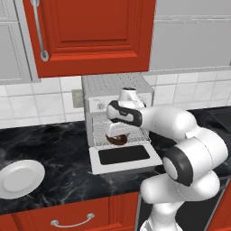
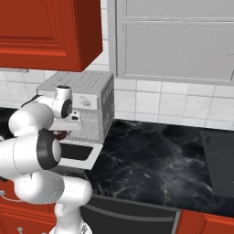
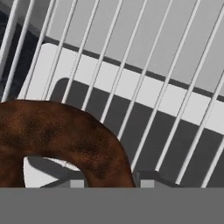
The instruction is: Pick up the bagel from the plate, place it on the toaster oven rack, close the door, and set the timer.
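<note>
1. We start with the toaster oven [image 1: 118,97], the big silver box that the claw [image 1: 118,136] reaches into; its top and control strip sit above and behind the claw.
2. Its door [image 1: 124,156] lies folded down flat just below and in front of the claw, dark glass facing up. We judge it the main thing in the way: any pull-back has to clear it before it can be swung shut.
3. The plate [image 1: 20,177] rests on the dark counter [image 1: 58,153] well off to the claw's left and nearer to us, with nothing on it.
4. The rack [image 3: 144,61] runs directly under the claw, its silver wires spanning the oven mouth, with the door visible through them.
5. The bagel [image 3: 65,135] is at the claw, right over the rack's front part. In the hand view it sits between the two finger tips, so we read the claw as pinching the bagel across one side of its ring. Whether it already rests on the wires we cannot tell.
6. Handling, as we judge it: light, a little springy, rough-crusted, so it is unlikely to slip. Gripping across the ring's thickness suits it; hard squeezing would dent it.
</note>
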Tool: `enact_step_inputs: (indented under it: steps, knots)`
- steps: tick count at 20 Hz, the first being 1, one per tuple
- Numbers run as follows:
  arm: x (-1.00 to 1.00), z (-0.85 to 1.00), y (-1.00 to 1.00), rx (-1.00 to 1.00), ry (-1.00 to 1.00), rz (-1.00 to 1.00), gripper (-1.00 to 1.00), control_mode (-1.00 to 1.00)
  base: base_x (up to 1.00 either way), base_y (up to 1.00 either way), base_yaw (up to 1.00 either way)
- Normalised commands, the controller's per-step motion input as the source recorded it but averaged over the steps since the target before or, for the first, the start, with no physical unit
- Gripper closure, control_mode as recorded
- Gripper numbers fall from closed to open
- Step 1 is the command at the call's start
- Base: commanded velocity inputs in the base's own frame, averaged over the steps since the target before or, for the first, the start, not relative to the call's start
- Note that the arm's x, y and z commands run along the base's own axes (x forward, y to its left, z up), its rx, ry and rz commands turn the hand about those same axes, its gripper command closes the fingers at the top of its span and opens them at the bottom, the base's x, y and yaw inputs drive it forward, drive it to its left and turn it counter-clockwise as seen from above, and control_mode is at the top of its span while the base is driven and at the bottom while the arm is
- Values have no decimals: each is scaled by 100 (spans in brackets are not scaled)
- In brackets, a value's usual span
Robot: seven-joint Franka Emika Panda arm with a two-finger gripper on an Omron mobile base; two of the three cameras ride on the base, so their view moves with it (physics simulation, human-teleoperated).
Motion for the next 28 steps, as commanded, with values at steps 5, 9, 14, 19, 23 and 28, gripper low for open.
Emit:
enact_step_inputs:
  steps: [5, 9, 14, 19, 23, 28]
  knots:
    - [-52, -26, -1, -3, -4, -3, 100, -100, 0, 0, 0]
    - [27, 2, -19, 0, -1, -17, 100, -100, 0, 0, 0]
    - [45, 3, -20, 0, 4, -30, 100, -100, 0, 0, 0]
    - [22, 0, -5, 0, 5, -35, 100, -100, 0, 0, 0]
    - [-6, 5, 0, 0, 0, -34, 100, -100, 0, 0, 0]
    - [0, 0, -3, 0, 0, -39, 100, -100, 0, 0, 0]
